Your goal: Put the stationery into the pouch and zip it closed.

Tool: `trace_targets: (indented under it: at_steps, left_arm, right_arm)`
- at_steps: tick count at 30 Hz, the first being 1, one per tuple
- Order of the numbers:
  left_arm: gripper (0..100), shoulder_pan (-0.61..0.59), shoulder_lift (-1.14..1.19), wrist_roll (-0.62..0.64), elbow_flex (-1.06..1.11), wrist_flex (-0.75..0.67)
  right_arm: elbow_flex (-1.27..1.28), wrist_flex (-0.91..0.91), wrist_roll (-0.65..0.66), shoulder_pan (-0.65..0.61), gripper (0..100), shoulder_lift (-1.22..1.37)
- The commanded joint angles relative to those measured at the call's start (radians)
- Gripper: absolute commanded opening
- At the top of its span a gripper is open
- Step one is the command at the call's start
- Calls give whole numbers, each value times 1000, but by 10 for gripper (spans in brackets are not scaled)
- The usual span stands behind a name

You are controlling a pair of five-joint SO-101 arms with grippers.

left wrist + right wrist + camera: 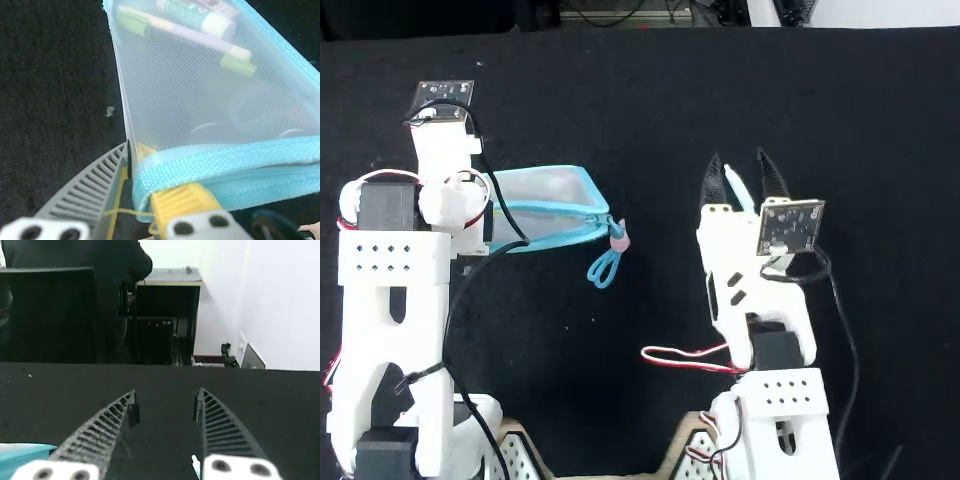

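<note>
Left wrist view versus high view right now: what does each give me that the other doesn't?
Left wrist view: the glue stick and green-capped pen through the mesh, and the left hand clamped on a corner of the pouch by the zip. High view: the zip's blue pull loop and the open right hand, standing apart from the pouch. Both: the turquoise pouch on the black table.

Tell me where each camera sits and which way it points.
High view: fixed above the table, looking down on the left arm, the pouch and the open right gripper.
Left wrist view: on the left wrist, close over the pouch; the left gripper pinches its corner.
Right wrist view: on the right wrist, facing across the table toward the room; its two fingers frame the shot.
Shared: high and left wrist views both show the pouch.
</note>
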Motion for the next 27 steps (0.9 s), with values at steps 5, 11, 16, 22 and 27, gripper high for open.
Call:
trace_targets:
  at_steps: [5, 11, 16, 22, 27]
  left_arm:
    - [30, 2, 12, 12, 13, -5]
    - [30, 2, 12, 11, 13, -5]
    - [30, 2, 12, 11, 13, -5]
    - [30, 2, 12, 11, 13, -5]
    - [30, 2, 12, 11, 13, -3]
  right_arm:
    - [-113, -95, 3, 40, 173, 186]
    - [-248, -245, 0, 118, 173, 542]
    - [-440, -262, 2, 175, 173, 863]
    - [-621, -256, 3, 180, 173, 1138]
    - [-800, -41, 3, 178, 173, 1245]
